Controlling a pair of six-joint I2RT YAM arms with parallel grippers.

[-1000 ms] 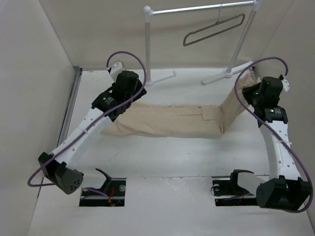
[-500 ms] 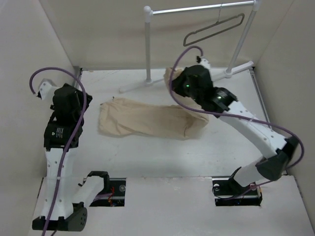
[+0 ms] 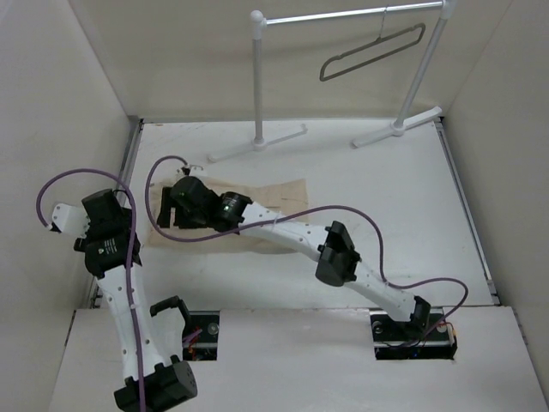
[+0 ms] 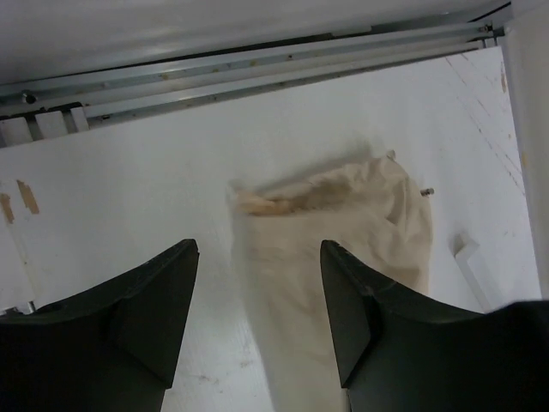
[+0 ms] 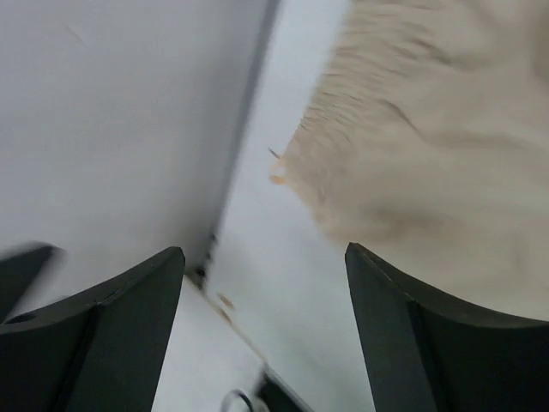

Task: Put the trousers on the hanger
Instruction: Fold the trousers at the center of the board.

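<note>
Table (image 3: 386, 215), far left side: left tool (image 4: 257, 256) above it, fingers moderately apart, gripping nothing. Ahead of that tool, the near end of the trousers (image 3: 276, 196), flat on the table's left half. Long axis across the table, left to right, right end slightly farther back; waist end or hem end, cannot tell. Over the left end of the cloth, right tool (image 5: 262, 257), arm stretched across from the right base, fingers wide, nothing between them. Far right at the back, hanger (image 3: 374, 53) on the rail of the white rack (image 3: 257, 81), hook up, long axis slanting up to the right, well apart from the trousers.
</note>
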